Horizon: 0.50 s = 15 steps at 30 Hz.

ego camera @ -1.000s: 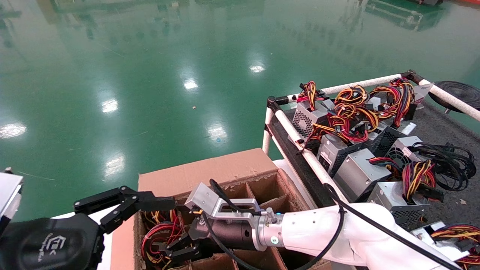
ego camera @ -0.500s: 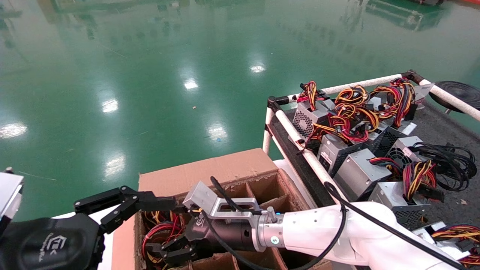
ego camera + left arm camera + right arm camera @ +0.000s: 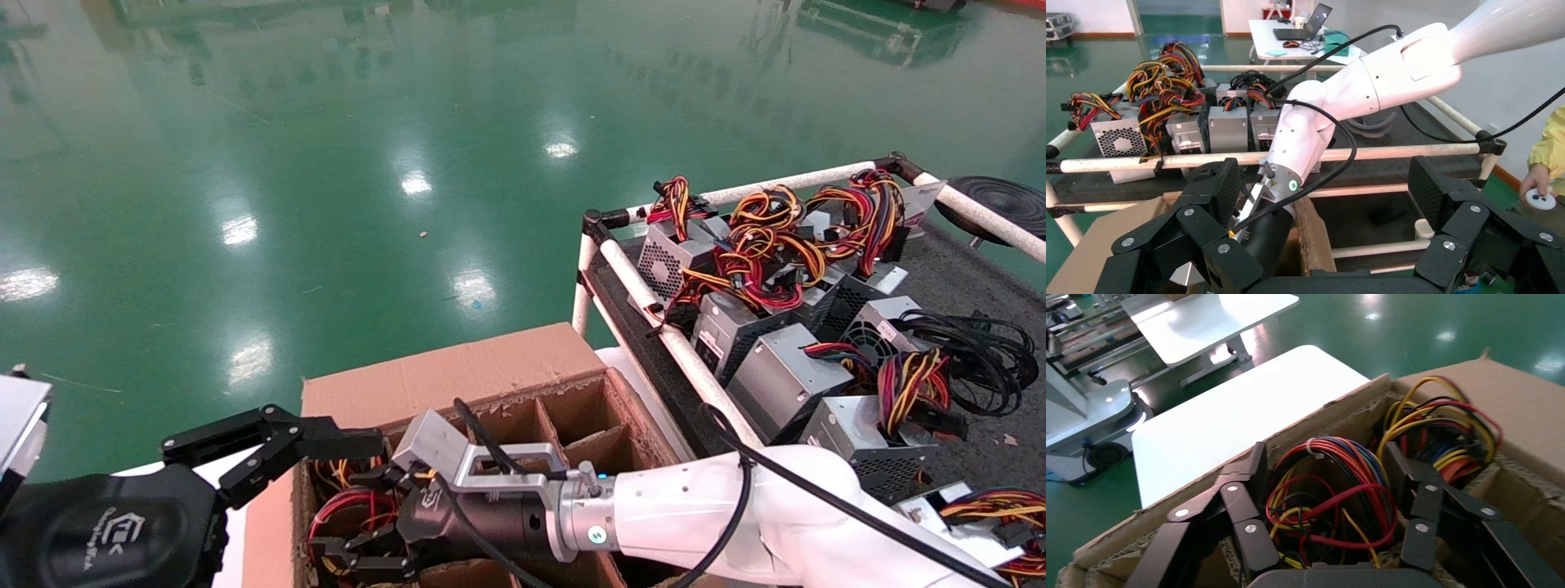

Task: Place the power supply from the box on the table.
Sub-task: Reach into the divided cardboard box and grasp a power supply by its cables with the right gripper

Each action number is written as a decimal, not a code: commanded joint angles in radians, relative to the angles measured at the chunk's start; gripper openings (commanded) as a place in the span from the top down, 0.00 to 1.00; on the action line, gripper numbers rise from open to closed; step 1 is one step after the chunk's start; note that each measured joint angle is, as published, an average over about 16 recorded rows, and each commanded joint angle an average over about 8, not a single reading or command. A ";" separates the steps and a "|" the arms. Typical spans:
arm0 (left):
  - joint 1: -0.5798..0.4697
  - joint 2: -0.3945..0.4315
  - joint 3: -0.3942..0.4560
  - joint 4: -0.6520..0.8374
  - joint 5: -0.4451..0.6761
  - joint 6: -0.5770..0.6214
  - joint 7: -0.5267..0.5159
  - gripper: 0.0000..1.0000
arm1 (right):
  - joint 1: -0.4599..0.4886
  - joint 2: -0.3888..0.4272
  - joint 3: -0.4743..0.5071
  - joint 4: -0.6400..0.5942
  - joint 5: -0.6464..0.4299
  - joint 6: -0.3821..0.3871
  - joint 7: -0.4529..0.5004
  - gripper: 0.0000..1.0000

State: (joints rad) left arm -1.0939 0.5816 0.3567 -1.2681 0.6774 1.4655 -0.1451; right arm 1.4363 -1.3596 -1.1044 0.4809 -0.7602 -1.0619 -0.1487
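Observation:
The box (image 3: 458, 376) stands at the lower middle of the head view, with its divider grid showing. My right gripper (image 3: 347, 551) reaches across into a left-hand cell. It is open, one finger on each side of a bundle of red, yellow and black wires (image 3: 1333, 490). The power supply under those wires is hidden. My left gripper (image 3: 310, 437) hangs open beside the box's left wall, holding nothing. The table (image 3: 964, 286), dark grey with a white rail (image 3: 678, 343), lies to the right of the box.
Several power supplies (image 3: 776, 376) with wire bundles lie along the table's near side, next to a black cable coil (image 3: 972, 351). A second wire bundle (image 3: 1444, 435) fills the neighbouring cell. A white tabletop (image 3: 1229, 416) lies beyond the box. A person's hand (image 3: 1542, 193) holds a remote.
My right gripper has pushed further left and down into the cell, closing in over the wire bundle. The left gripper has stayed put.

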 commanded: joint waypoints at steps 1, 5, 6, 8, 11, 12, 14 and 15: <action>0.000 0.000 0.000 0.000 0.000 0.000 0.000 0.00 | 0.000 0.000 -0.010 0.004 0.009 0.000 0.000 1.00; 0.000 0.000 0.000 0.000 0.000 0.000 0.000 0.00 | 0.002 0.001 -0.025 0.000 0.025 0.000 -0.002 1.00; 0.000 0.000 0.000 0.000 0.000 0.000 0.000 0.00 | 0.003 0.001 -0.028 -0.001 0.029 -0.001 -0.003 1.00; 0.000 0.000 0.000 0.000 0.000 0.000 0.000 0.00 | 0.005 0.002 -0.034 -0.005 0.036 -0.003 -0.007 1.00; 0.000 0.000 0.000 0.000 0.000 0.000 0.000 0.00 | 0.009 0.003 -0.043 -0.013 0.046 -0.008 -0.013 1.00; 0.000 0.000 0.000 0.000 0.000 0.000 0.000 0.00 | 0.010 0.003 -0.046 -0.015 0.048 -0.010 -0.015 1.00; 0.000 0.000 0.000 0.000 0.000 0.000 0.000 0.00 | 0.012 0.004 -0.051 -0.021 0.054 -0.017 -0.020 1.00; 0.000 0.000 0.000 0.000 0.000 0.000 0.000 0.00 | 0.013 0.004 -0.054 -0.024 0.057 -0.021 -0.022 1.00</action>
State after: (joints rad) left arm -1.0940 0.5815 0.3569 -1.2681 0.6773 1.4654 -0.1450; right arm 1.4496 -1.3555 -1.1571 0.4554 -0.7026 -1.0845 -0.1713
